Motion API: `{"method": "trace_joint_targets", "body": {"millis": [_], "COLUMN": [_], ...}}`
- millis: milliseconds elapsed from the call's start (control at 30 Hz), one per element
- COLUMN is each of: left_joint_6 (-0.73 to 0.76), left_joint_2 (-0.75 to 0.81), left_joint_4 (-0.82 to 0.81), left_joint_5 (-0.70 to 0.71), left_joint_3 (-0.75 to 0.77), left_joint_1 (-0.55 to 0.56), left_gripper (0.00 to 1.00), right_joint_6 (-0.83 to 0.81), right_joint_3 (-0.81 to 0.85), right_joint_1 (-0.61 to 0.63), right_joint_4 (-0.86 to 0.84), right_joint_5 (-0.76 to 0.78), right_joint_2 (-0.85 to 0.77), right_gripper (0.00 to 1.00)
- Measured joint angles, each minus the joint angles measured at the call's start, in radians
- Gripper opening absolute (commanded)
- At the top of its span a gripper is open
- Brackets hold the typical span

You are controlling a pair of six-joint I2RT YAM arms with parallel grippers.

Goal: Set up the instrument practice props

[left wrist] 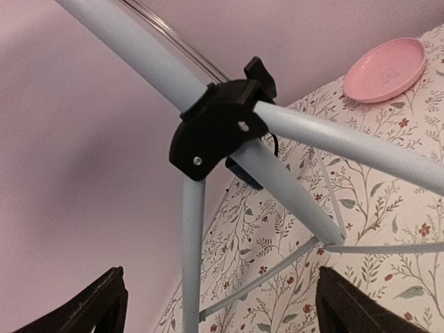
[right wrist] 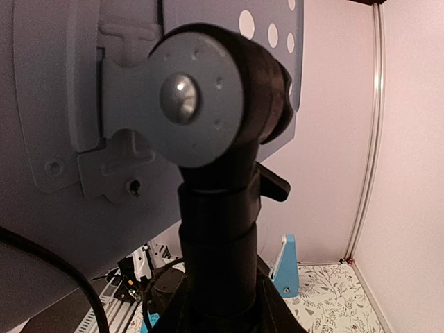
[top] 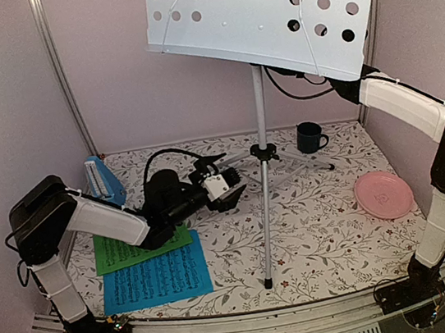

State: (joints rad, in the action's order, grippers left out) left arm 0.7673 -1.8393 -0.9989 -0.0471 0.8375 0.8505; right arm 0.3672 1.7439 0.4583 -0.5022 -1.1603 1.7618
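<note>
Top view, stand: the silver music stand [top: 261, 128] is upright in the middle of the floral worktop [top: 323, 235], with its perforated desk [top: 267, 11] tilted at the top of the frame.
Top view, sheets: the green sheet [top: 139, 249] and the blue sheet [top: 155, 279] lie flat at the near left with their edges meeting. The left arm [top: 106, 220] crosses over the green one.
Top view, metronome: the blue metronome [top: 102, 179] is upright at the far left, near the wall.
Top view, left claw: the left claw [top: 226, 182] is low, just left of the tripod hub [top: 264, 152] and aimed at it.
Top view, right arm: the right arm [top: 404, 104] reaches up behind the desk, which hides the right claw.
Top view, others: the dark mug [top: 311, 136] is behind the legs, and the pink plate [top: 384, 193] is at the right.
Left wrist view: the dark fingers [left wrist: 90, 309] are spread wide at both lower corners, gripping nothing. The hub is ahead, clear of them, and the mug is a dark sliver behind it.
Right wrist view: only this view shows the back of the desk, its hinge bracket [right wrist: 187, 97] and the black collar [right wrist: 218, 222], all very close. The metronome is far below. The right claw is closed on the collar.
</note>
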Motion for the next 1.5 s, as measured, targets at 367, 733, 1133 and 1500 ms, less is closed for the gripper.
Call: {"method": "trace_joint_targets", "body": {"millis": [367,733,1133,1500], "left_joint_6": [-0.129,-0.235,-0.351,-0.409], "left_joint_2": [0.053,0.068,0.138,0.144], "left_joint_4": [0.024,0.016,0.094,0.136], "left_joint_5": [0.007,0.083,0.119,0.115], "left_joint_3": [-0.028,-0.059,-0.071,-0.070], "left_joint_1": [-0.007,-0.027,-0.062,-0.064], "left_gripper": [0.97,0.97,0.97,0.96], "right_joint_6": [0.061,0.196,0.309,0.338], "right_joint_3": [0.063,0.223,0.233,0.035], "right_joint_1": [-0.076,-0.108,-0.108,-0.118], "right_joint_4": [-0.043,-0.168,-0.346,-0.481], "right_joint_5": [-0.032,-0.102,-0.089,-0.034], "right_joint_2": [0.107,0.254,0.288,0.233], "right_gripper": [0.00,0.02,0.58,0.92]}}
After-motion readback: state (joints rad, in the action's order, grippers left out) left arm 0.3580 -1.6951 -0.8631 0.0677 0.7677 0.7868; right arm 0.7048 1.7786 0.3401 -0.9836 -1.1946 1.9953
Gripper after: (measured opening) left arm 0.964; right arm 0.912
